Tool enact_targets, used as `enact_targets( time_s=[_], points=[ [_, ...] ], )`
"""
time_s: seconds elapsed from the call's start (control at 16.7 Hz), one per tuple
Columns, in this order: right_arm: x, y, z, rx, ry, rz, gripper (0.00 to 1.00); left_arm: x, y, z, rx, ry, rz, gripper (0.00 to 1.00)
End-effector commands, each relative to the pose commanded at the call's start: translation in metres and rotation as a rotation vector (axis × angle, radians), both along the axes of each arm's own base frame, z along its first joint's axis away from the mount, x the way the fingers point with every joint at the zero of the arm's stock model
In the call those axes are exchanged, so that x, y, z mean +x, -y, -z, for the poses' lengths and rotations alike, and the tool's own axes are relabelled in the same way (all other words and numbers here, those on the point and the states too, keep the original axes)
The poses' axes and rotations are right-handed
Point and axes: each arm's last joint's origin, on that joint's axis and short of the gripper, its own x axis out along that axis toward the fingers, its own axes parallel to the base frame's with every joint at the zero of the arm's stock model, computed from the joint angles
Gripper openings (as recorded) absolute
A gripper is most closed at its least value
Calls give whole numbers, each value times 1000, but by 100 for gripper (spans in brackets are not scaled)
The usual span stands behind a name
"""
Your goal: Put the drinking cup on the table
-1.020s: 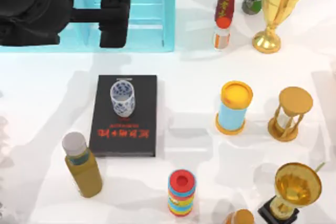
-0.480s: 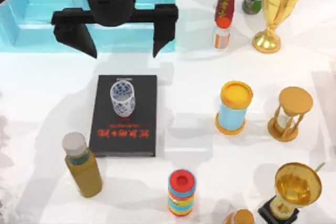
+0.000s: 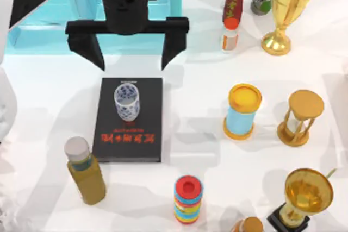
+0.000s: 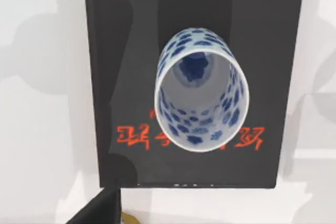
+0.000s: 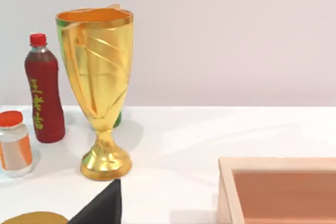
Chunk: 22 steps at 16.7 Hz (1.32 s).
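The left wrist view looks down into the drinking cup, and you can see blue spots inside it. The top view shows the cup standing up on the black book, which lies on the white table. The left claw hangs wide open above the book's far edge. It has come a bit closer to the cup than before. The right wrist view shows a gold trophy.
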Motion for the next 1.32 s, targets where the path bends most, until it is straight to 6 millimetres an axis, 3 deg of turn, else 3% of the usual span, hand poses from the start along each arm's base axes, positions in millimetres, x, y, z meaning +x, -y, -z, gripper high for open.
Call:
enact_targets(
  time_s=[0.36,0.72,0.84,1.14,1.32],
  points=[
    [0,0,0,0,0,0,100,2,-1,10,0,1,0,100],
    [0,0,0,0,0,0,100,2,1,82,-1,2,0,100],
    [0,0,0,0,0,0,100,1,0,96,0,1,0,100],
    [0,0,0,0,0,0,100,0,0,100,0,0,0,100],
    [0,0,0,0,0,0,100,0,0,100,0,0,0,77]
  ],
)
